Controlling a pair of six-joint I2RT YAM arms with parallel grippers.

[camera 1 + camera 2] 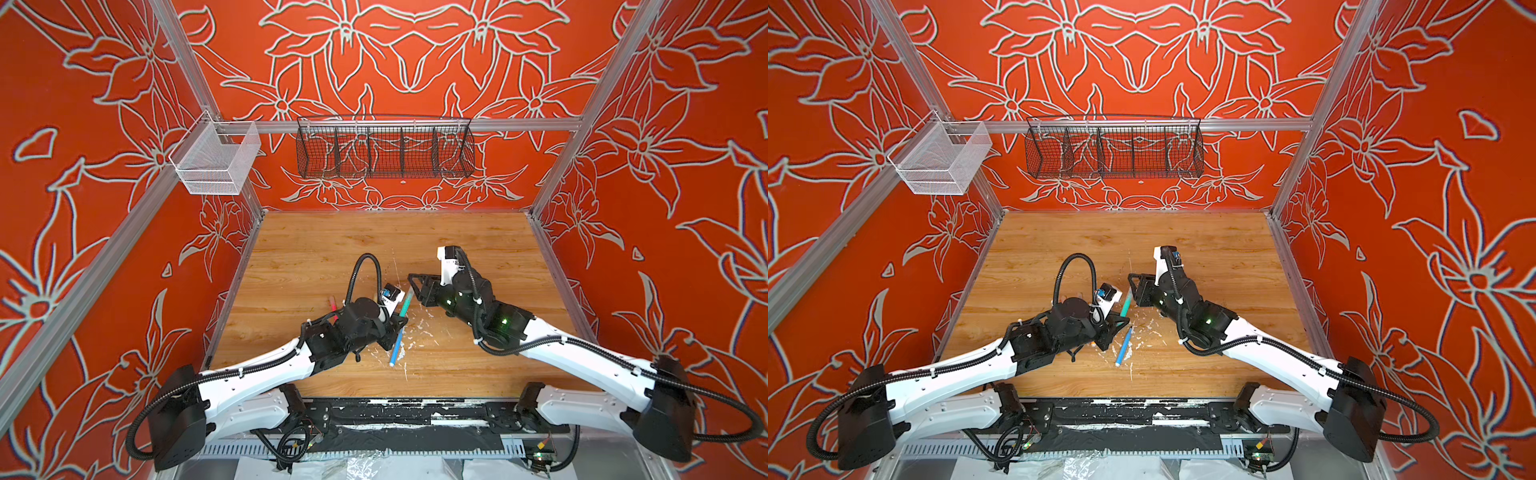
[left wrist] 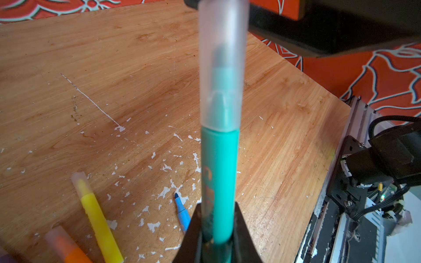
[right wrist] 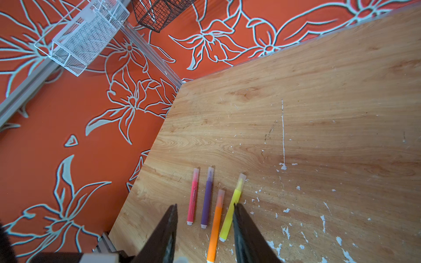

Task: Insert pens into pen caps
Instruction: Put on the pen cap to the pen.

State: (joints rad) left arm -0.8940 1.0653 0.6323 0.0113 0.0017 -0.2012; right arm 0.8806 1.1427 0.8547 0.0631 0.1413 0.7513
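My left gripper [image 2: 217, 205] is shut on the green pen [image 2: 218, 173], which stands up from its jaws with a translucent pen cap [image 2: 222, 68] pushed over its tip. In both top views this pen [image 1: 406, 302] [image 1: 1126, 303] points toward my right gripper [image 1: 413, 286], whose black body [image 2: 319, 27] sits right beside the cap's far end. The right gripper [image 3: 205, 206] is open, with nothing between its fingertips. Below it lie capped pink [image 3: 193, 195], purple [image 3: 206, 198], orange [image 3: 216, 223] and yellow [image 3: 231, 209] pens. A blue pen [image 1: 397, 347] lies uncapped by the left gripper [image 1: 400, 321].
The wooden table [image 1: 332, 241] has white paint flecks [image 1: 415, 332] around the blue pen. A white mesh basket [image 1: 216, 160] hangs on the left rail and a black wire basket [image 1: 384, 149] on the back rail. Red flowered walls close in three sides.
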